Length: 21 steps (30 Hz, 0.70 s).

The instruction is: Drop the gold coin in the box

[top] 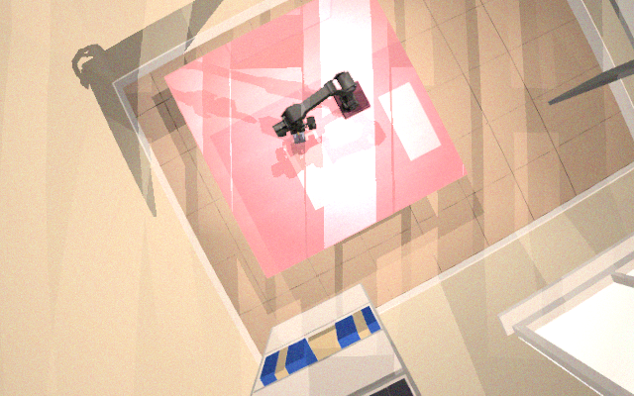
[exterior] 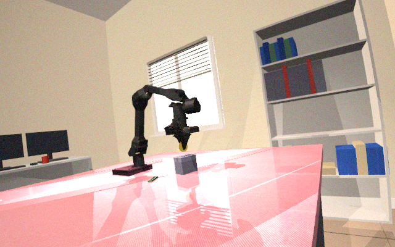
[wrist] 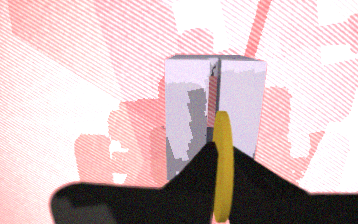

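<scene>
Fingers clamped tight on gold coin (wrist: pixel 223 165), held edge-on just above grey box (wrist: pixel 215 107), slightly right of slot (wrist: pixel 213 95) — nudge left, keep upright w/ slot, lower before release.

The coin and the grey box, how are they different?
The coin is gold, thin and round; the grey box is blocky with flat sides. The coin hangs in the air, pinched on edge by the end effector; the box sits on the pink table. The coin is much smaller than the box. In the wrist view, both line up: the coin's edge runs along the box's slot.
</scene>
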Motion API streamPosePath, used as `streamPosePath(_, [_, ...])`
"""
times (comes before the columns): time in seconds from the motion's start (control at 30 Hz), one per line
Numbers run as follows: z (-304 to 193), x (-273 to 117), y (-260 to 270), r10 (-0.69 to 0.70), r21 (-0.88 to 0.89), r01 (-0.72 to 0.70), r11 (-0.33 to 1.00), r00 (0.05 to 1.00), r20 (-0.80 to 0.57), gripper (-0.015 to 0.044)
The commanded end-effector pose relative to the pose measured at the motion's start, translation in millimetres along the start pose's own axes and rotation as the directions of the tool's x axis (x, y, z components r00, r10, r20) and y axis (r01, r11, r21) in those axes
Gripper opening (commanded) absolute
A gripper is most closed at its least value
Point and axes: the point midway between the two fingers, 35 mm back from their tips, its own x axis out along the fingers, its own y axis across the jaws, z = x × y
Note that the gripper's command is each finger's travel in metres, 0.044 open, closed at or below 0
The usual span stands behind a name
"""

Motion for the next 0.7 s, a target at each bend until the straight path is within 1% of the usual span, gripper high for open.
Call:
streamPosePath(0.0, [0.1,0.7,-0.1,0.000,-0.002,0.000,1.000,1.000,0.000,0.0000])
streamPosePath(0.67, [0.0,12.1,-0.1,0.000,-0.003,0.000,1.000,1.000,0.000,0.0000])
